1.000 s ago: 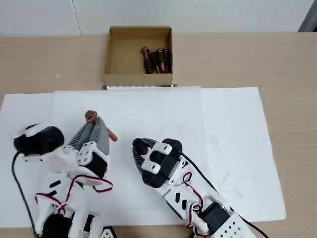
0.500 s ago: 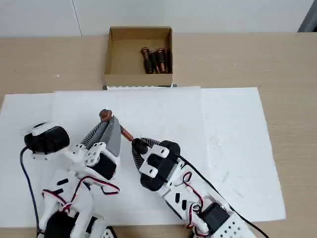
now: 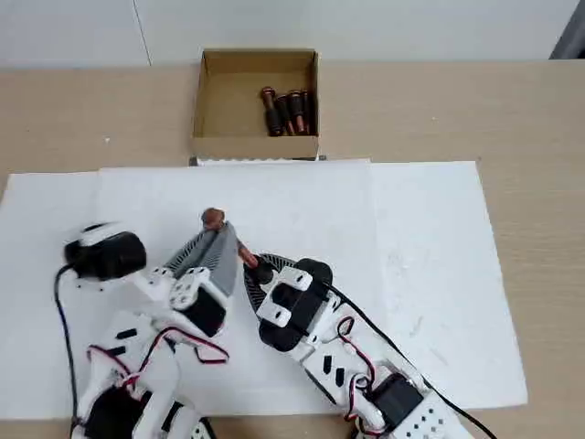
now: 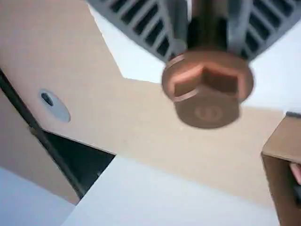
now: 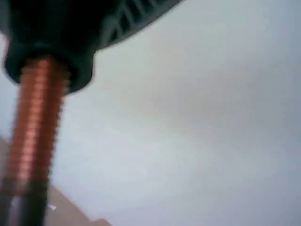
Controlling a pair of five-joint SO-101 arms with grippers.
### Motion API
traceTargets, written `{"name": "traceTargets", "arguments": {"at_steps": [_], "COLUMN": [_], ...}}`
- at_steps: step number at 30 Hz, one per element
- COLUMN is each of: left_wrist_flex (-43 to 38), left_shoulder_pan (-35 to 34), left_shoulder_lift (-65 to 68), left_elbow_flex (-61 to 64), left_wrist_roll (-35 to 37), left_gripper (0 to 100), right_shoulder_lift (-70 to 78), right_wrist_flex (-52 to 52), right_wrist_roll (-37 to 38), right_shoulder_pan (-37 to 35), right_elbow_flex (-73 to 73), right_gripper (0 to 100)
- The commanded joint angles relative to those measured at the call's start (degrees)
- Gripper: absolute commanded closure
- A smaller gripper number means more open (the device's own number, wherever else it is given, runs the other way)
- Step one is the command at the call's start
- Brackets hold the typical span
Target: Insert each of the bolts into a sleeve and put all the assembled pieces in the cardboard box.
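Bolt (image 3: pixel 213 218): pinched mid-shank by left claw (image 3: pixel 221 236), head sticking out past its tips, threaded end aimed at right claw (image 3: pixel 264 275), which is clamped on a black sleeve (image 5: pixel 47 63). Thread sits at sleeve mouth, so step is prob. insertion. Next: push straight along axis, then carry to cardboard box (image 3: pixel 256 146), well ahead of both claws.

worktop (image 3: pixel 539 110): light wood, flat | paper sheet (image 3: pixel 430 265): white, lying on near half of worktop, near edge close to worktop's front | second white sheet (image 3: pixel 274 187): overlapping the first | wall (image 3: pixel 366 27): pale, behind far edge | dark grey object (image 3: pixel 574 37): far right corner, cut off | round grey disc (image 4: pixel 54 104): on tan surface
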Motion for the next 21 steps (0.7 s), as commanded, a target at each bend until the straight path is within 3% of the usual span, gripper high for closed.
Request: {"name": "traceTargets", "arguments": {"at_steps": [1,6,14,21], "left_wrist_flex": [-0.2,0.1,4.5,0.7], "left_shoulder_pan": [0.7,0.9,6.2,1.1], "left_shoulder_lift": [-0.5,-0.5,-0.5,-0.5], "left_elbow_flex": [-0.7,-0.5,-0.4,-0.6], "left_wrist_roll": [0.5,0.4,-6.2,-6.6], "left_gripper": [99,99,99,99], "right_shoulder_lift": [-0.6,-0.6,-0.6,-0.6], "right_wrist_flex": [1.3,1.0,1.0,1.0], "right_wrist_roll": [2.1,3.7,3.7,3.7], "right_shoulder_pan": [-0.5,-0.4,-0.4,-0.4], "right_elbow_flex": [0.8,0.7,0.6,0.7], "right_gripper": [99.6,99.6,99.6,99.6]}}
